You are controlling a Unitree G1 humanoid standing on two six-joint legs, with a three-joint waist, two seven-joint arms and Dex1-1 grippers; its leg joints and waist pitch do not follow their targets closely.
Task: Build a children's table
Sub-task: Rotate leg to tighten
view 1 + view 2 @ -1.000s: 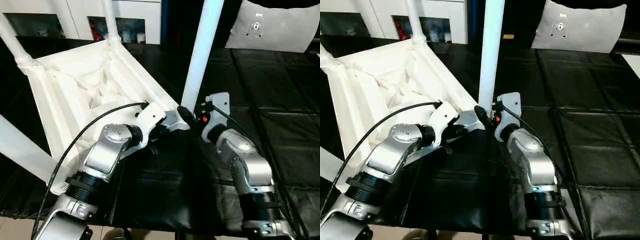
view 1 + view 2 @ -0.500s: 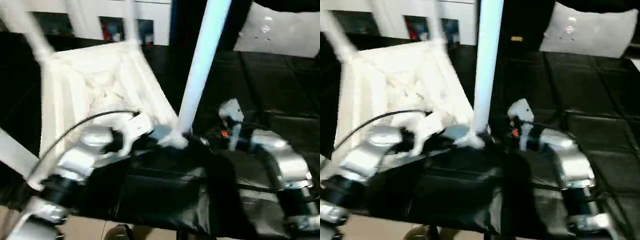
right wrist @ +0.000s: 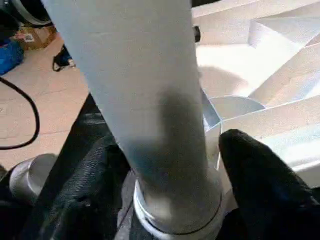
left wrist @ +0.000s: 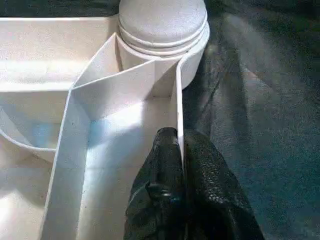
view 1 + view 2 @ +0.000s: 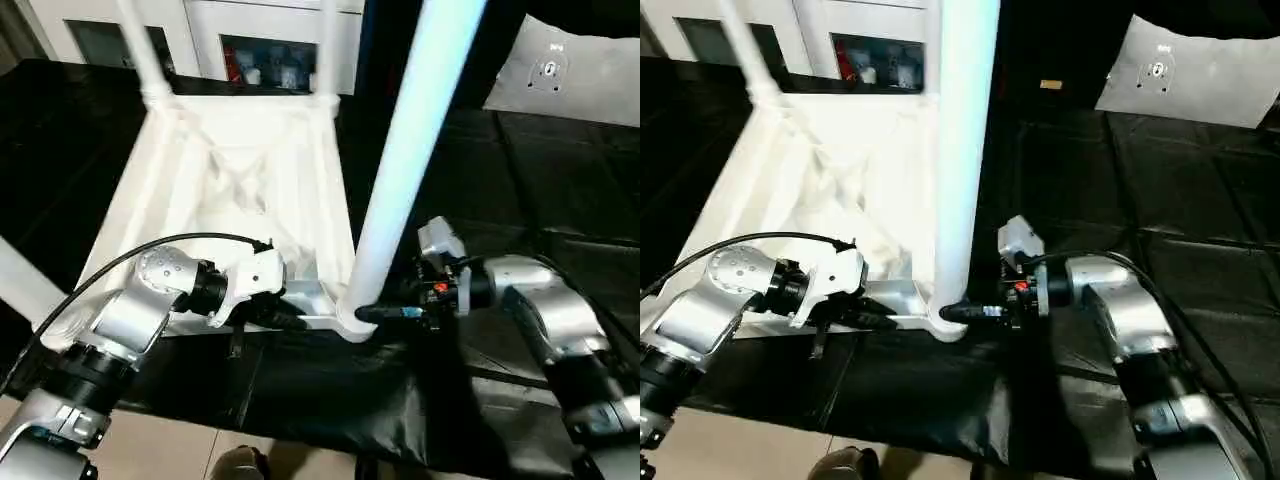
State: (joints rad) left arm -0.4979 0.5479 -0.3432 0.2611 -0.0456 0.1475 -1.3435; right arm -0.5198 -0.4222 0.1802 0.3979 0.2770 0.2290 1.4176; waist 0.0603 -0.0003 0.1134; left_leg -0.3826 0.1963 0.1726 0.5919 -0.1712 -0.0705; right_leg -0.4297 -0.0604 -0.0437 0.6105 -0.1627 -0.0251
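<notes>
The white tabletop (image 5: 240, 170) lies upside down on the black padded surface, ribbed underside up. Legs stand in its far corners (image 5: 140, 50) (image 5: 325, 45), and another leg (image 5: 20, 280) crosses the near left. The near-right leg (image 5: 410, 150) rises from its rounded socket (image 5: 352, 322). My left gripper (image 4: 176, 137) is shut on the tabletop's thin near rim, just left of that socket. My right gripper (image 3: 170, 165) reaches in from the right, one black finger (image 3: 260, 185) on each side of that leg's base, closed on it.
A white cabinet with glass doors (image 5: 250, 40) stands behind the table. A pale cushion (image 5: 570, 65) lies at the back right on the black padded surface (image 5: 560, 200). Bare floor (image 5: 180, 450) shows past the near edge. A black cable (image 5: 110, 275) loops over my left forearm.
The tabletop has swung from a diagonal lie to nearly square with me, both grippers staying at its near-right corner. My right forearm now reaches in sideways. The view itself has also shifted.
</notes>
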